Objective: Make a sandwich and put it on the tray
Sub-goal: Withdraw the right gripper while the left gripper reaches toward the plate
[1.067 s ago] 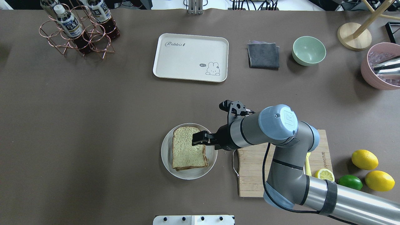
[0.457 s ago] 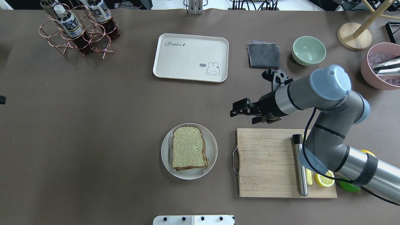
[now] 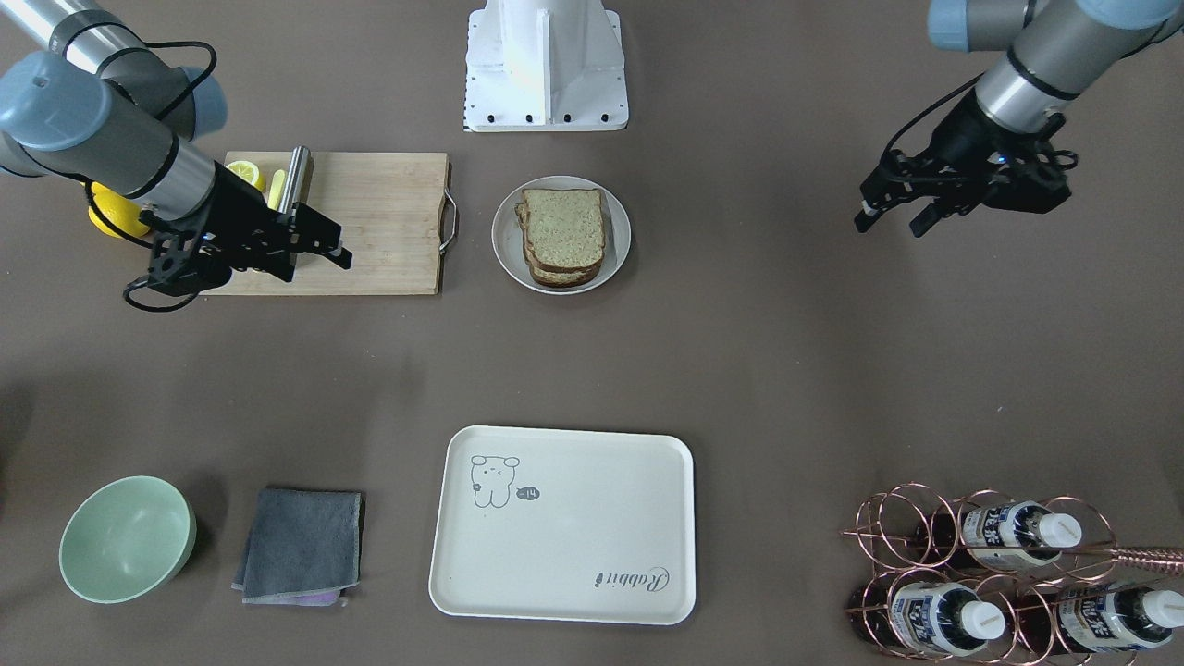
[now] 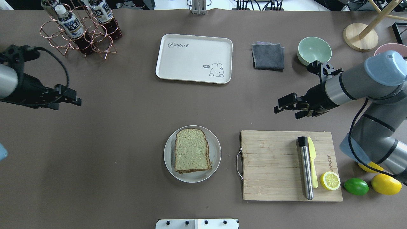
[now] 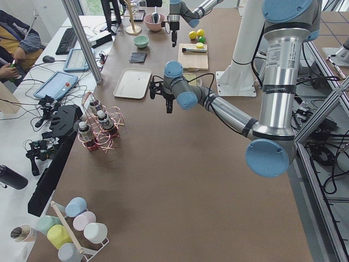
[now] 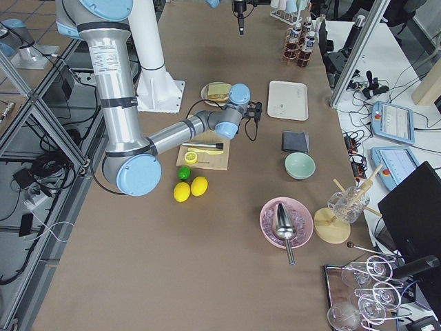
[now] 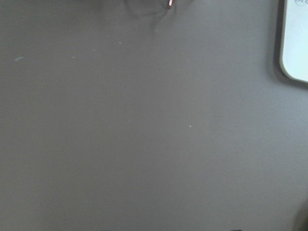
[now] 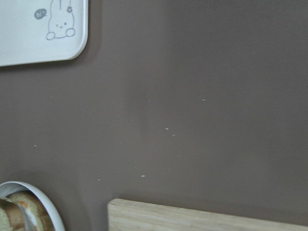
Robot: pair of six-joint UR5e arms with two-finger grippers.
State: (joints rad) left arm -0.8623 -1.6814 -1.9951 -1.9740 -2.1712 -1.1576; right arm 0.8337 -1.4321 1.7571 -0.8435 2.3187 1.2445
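- On the round plate, at the robot's side of the worktop, we logged the sandwich; the tray lay well apart. Handling?
- We judged it soft and light, with filling liable to slip. Pinch both slices at opposite crust edges.
- End effectors?
- Right end effector and left end effector both hung with fingers spread, empty, touching nothing.

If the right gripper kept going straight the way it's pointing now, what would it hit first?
Probably the brown tabletop. The right gripper points toward the table's middle, tilted down, and its wrist view centres on table short of the plate. Tilt is unclear; flatter, it might reach the plate.
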